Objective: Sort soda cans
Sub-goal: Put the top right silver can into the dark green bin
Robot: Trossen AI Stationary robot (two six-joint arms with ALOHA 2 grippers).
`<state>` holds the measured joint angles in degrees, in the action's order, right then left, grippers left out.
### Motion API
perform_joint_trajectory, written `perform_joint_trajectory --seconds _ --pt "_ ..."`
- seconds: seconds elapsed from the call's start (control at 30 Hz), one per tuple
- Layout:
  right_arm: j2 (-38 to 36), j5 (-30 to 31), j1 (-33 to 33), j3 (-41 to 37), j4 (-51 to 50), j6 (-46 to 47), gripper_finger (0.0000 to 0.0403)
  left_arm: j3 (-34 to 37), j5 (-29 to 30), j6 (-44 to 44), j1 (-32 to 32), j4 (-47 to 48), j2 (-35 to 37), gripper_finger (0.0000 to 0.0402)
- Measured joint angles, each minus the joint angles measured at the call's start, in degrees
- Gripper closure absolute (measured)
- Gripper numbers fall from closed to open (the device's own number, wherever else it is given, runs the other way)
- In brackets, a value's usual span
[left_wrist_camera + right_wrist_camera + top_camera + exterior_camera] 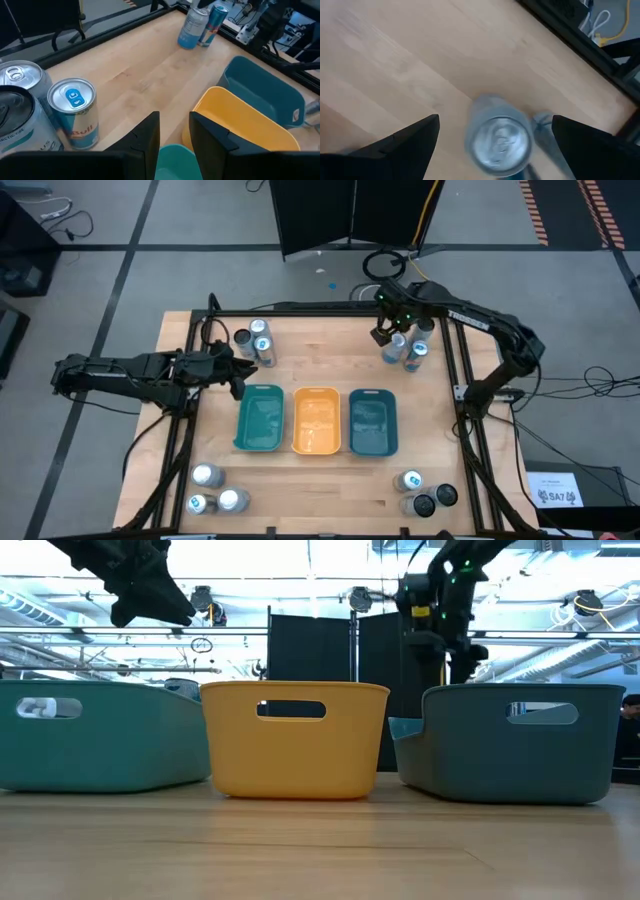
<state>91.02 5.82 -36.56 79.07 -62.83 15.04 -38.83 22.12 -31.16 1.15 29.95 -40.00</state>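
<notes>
Soda cans stand upright in four clusters at the table's corners: far left, far right, near left, near right. My right gripper hangs open above the far-right cluster and points down. In the right wrist view a silver-topped can stands below the gripper, between its spread fingers, and nothing touches it. My left gripper is part open and empty, raised above the table by the teal tray's far left corner. A blue-topped can stands close beside the gripper.
Three trays sit side by side mid-table: teal, orange, blue. A dark frame rail runs along the table's right edge, close to the far-right cans. Bare wood lies between the far clusters and in front of the trays.
</notes>
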Motion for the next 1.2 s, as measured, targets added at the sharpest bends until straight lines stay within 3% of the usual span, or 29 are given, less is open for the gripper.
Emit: perform_joint_trajectory --seconds 0.5,1.2 --pt "5.24 0.16 -2.42 0.02 -4.72 -20.29 0.0025 0.0 0.64 -0.26 0.0 0.02 0.01 0.0287" --pt "9.44 3.42 -2.44 0.02 -10.51 -26.27 0.0028 0.0 0.71 -1.51 0.0 0.09 0.01 0.0287"
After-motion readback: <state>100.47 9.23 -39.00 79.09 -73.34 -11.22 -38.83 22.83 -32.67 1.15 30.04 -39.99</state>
